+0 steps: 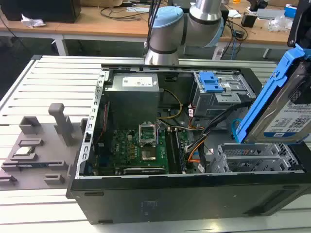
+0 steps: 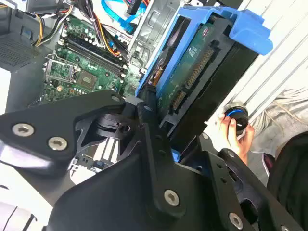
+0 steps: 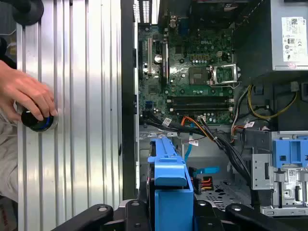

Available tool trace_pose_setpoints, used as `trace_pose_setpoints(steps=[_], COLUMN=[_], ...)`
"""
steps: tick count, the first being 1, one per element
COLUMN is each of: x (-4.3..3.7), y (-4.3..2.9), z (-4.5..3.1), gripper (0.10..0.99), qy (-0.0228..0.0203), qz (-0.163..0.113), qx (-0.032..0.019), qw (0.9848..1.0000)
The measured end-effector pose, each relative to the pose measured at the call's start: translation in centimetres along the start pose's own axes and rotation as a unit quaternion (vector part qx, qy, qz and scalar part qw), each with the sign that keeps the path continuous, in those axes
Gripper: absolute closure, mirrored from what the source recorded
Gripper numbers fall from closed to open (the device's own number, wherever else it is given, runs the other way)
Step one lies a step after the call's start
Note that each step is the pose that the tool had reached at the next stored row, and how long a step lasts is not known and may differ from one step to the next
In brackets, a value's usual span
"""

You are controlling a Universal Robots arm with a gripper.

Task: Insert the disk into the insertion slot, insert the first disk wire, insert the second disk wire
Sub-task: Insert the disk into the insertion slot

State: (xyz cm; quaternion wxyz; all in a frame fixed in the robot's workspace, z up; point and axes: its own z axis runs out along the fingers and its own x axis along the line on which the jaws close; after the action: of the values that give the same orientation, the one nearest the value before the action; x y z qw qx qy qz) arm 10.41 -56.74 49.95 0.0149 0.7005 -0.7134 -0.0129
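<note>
The disk [image 1: 286, 116] is being held tilted over the slot [image 1: 252, 158], ready for lining up. It is being clamped by the end effector [image 2: 175, 127].

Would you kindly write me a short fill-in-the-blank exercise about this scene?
The gripper is shut on the ____.
The plastic carrier is coloured ____.
The slot is ____: nothing sits in it.
A person's ____ touches the knob.
Missing words: disk; blue; empty; hand.
</note>
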Motion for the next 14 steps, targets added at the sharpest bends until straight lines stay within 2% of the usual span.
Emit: trace_pose_setpoints(steps=[1, 2, 4, 9, 12, 14], x=[0.00, -0.02, -0.10, -0.48, -0.75, -0.87], y=[0.00, -0.02, -0.13, -0.60, -0.77, -0.90], z=[0.09, 0.72, 1.20, 1.80, 2.24, 2.83], gripper=[0.725, 0.725, 0.725, 0.725, 0.725, 0.725], qy=[0.0000, 0.0000, 0.0001, -0.0002, -0.0032, -0.0035], qz=[0.000, 0.000, 0.000, 0.000, 0.000, 0.000], qx=[0.0000, -0.0003, -0.0012, -0.0028, -0.0031, -0.0038], qw=[1.0000, 1.0000, 1.0000, 1.0000, 1.0000, 1.0000])
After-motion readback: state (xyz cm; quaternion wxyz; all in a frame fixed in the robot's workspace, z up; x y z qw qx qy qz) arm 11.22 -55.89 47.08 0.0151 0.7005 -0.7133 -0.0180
